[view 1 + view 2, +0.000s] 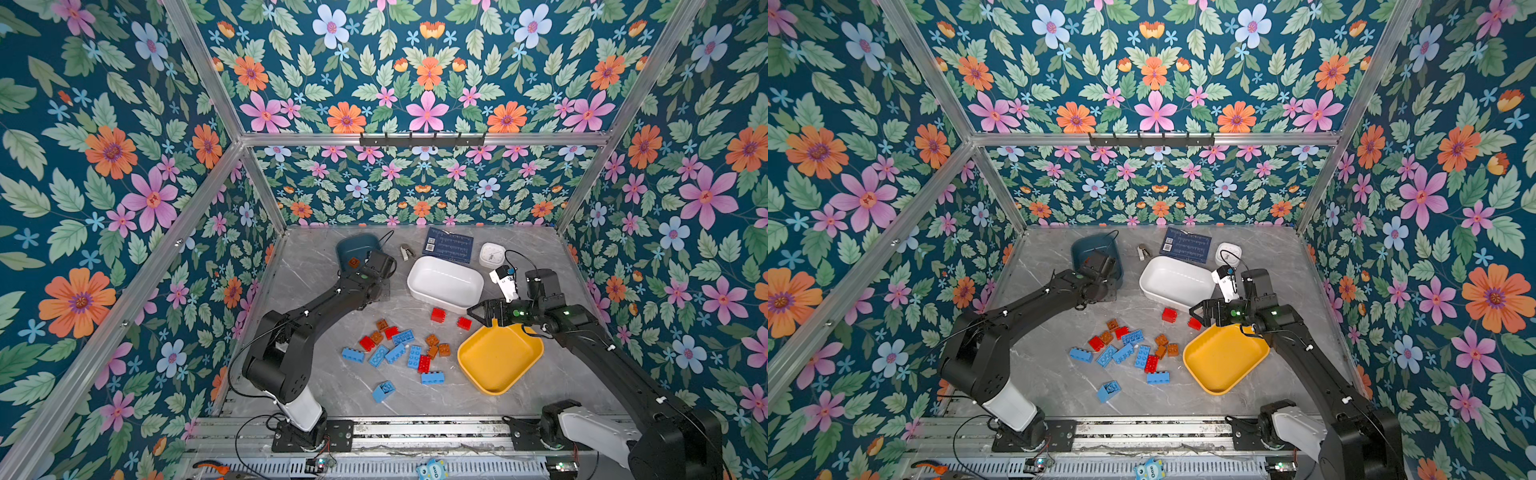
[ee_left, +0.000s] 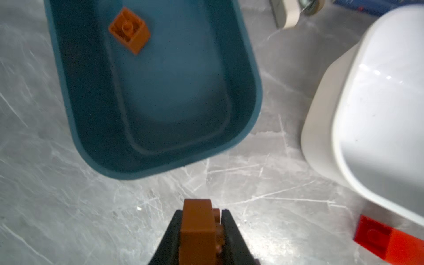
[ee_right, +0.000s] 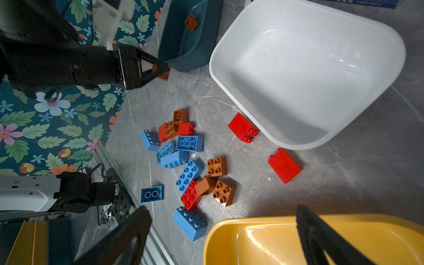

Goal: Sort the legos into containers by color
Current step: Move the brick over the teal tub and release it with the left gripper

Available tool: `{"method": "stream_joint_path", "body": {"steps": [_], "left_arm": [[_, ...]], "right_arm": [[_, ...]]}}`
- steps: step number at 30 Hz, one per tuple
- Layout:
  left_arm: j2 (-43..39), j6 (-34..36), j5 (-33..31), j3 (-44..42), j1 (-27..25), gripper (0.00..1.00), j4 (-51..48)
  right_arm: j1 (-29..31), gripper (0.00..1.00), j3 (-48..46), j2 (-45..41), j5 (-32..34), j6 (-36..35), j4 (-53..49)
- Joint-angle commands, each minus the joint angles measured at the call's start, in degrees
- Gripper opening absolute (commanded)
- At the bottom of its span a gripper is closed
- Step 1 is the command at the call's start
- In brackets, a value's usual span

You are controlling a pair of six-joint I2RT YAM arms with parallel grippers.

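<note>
Marble tabletop [image 1: 332, 390]: left gripper [image 2: 199, 218] clamps an orange-brown brick [image 2: 197, 231] beside the teal tub [image 1: 353, 245] at the table's eleven o'clock; next, probably over the rim, release. Right gripper [image 3: 221, 211] gapes empty.

I see walls [image 1: 104, 166] with dark teal print, pink, orange and pale blue flowers, green leaves. The table [image 1: 303, 270] is grey with white veins. There is a teal tub [image 2: 172, 80], white tub [image 1: 444, 282], yellow tub [image 1: 498, 357]; blue bricks [image 3: 189, 143], red bricks [image 3: 284, 166], orange-brown bricks [image 3: 217, 166].
</note>
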Motion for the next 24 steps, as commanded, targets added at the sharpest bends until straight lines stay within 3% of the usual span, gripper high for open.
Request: {"method": "stream_joint_path", "body": {"steps": [1, 10, 16, 20, 24], "left_arm": [[2.22, 5.73, -4.19, 5.79, 1.91, 0.23, -2.05], [16.48, 11.90, -5.16, 20.40, 10.63, 0.24, -1.02], [22.02, 12.70, -10.18, 21.54, 12.06, 0.26, -0.31], [23.58, 12.10, -9.42, 21.16, 12.24, 0.37, -0.14], [22.81, 12.04, -9.44, 20.84, 12.24, 0.66, -0.72]], "right_arm": [[0.05, 0.99, 0.78, 0.62, -0.57, -0.23, 1.45], [0.00, 0.99, 1.95, 1.31, -0.61, 0.00, 2.13], [0.06, 0.99, 1.26, 1.59, -0.44, 0.09, 2.74], [0.04, 0.99, 1.01, 1.60, -0.40, 0.13, 2.51], [-0.02, 0.99, 0.75, 1.39, -0.18, -0.04, 2.19]]}}
